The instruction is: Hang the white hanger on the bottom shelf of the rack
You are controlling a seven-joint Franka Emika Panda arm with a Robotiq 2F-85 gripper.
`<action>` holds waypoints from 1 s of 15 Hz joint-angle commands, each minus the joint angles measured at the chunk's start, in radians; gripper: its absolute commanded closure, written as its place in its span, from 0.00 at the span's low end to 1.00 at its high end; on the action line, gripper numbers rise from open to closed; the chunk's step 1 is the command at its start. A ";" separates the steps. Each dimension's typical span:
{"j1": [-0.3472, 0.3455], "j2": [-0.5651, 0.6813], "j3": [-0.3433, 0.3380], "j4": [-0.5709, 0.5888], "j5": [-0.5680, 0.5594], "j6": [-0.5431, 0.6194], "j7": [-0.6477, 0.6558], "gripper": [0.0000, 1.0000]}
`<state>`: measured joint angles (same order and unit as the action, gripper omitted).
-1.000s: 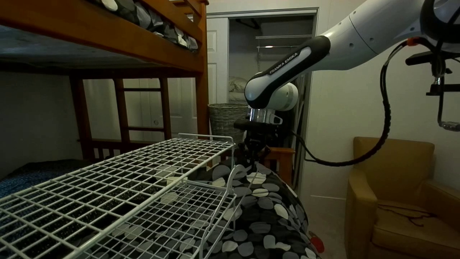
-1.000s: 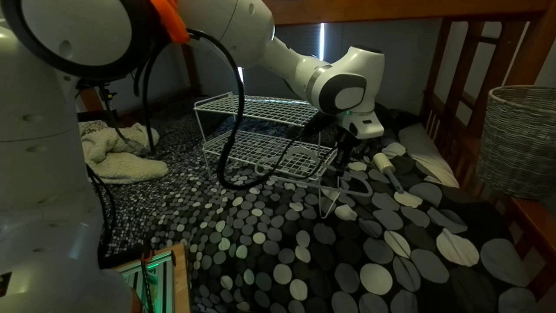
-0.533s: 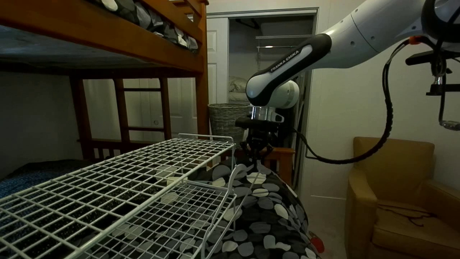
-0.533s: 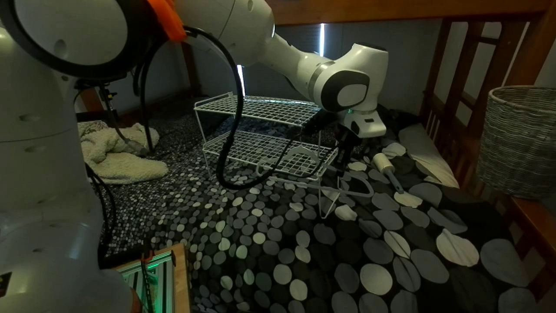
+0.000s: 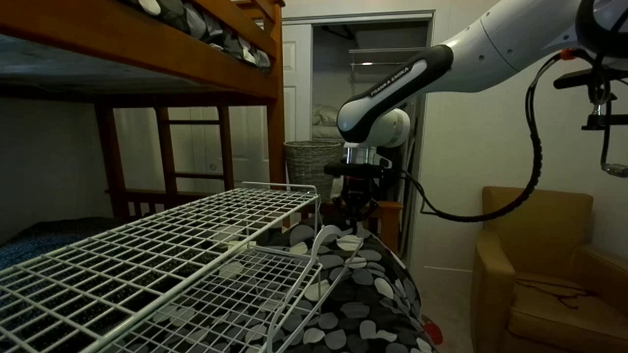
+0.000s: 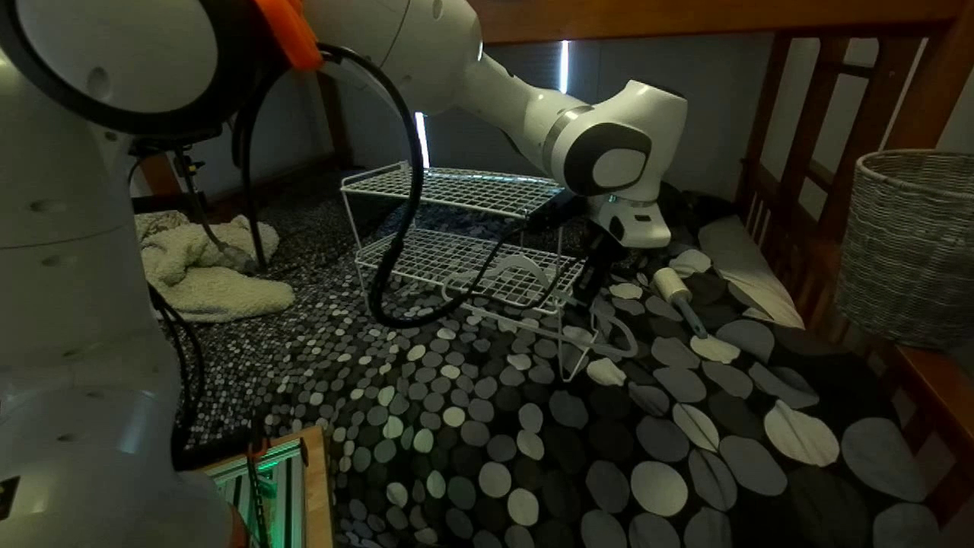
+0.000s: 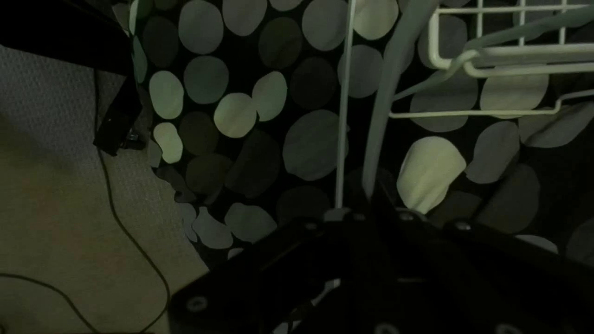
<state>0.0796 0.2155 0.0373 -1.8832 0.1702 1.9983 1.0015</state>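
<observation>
Black, jointed and pointing down, the gripper (image 5: 354, 227) is pinching the thin, white, triangular, plastic-looking hanger (image 7: 382, 109), seemingly toward one end, just off a corner of the big white metal wire-grid rack (image 5: 171, 296). From where I'm standing, the hanger runs along the rack's long side and crosses the edge of the flat white wire-mesh bottom shelf (image 6: 456, 253) in both exterior views, though I can't tell whether they touch or where the hook sits. That's my worry: if the gripper lets go before the hook is over the shelf's rim, the hanger will likely drop beside the rack. Such a lopsided hold could also let the far end sag or twist, turning the hook the wrong way. Should the hanger catch in the mesh, or behind the rack's thin white tube corner leg (image 6: 561, 358), pulling harder might drag the rack, which looks light, or work the hanger loose. I'd watch the black boxy wrist mount (image 5: 351, 170) too; it seems near the rack's matching white mesh upper shelf (image 6: 472, 190), so a careless swing inward may knock that corner.
</observation>
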 commanded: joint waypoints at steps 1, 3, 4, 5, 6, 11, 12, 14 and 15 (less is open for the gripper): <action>-0.008 -0.011 -0.008 -0.004 0.059 -0.038 0.013 0.99; -0.001 -0.008 -0.014 -0.012 0.038 -0.041 0.066 0.99; 0.004 -0.005 -0.016 -0.014 0.023 -0.051 0.098 0.99; 0.006 -0.002 -0.018 -0.014 0.015 -0.069 0.133 0.99; 0.006 -0.001 -0.018 -0.014 0.015 -0.084 0.154 0.99; -0.008 -0.017 -0.015 -0.010 0.060 -0.166 0.183 0.99; -0.013 -0.022 -0.016 -0.012 0.073 -0.173 0.182 0.99; -0.019 -0.034 -0.021 -0.021 0.081 -0.181 0.177 0.99; -0.021 -0.040 -0.025 -0.028 0.076 -0.169 0.176 0.99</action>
<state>0.0709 0.2147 0.0232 -1.8856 0.2135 1.8465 1.1817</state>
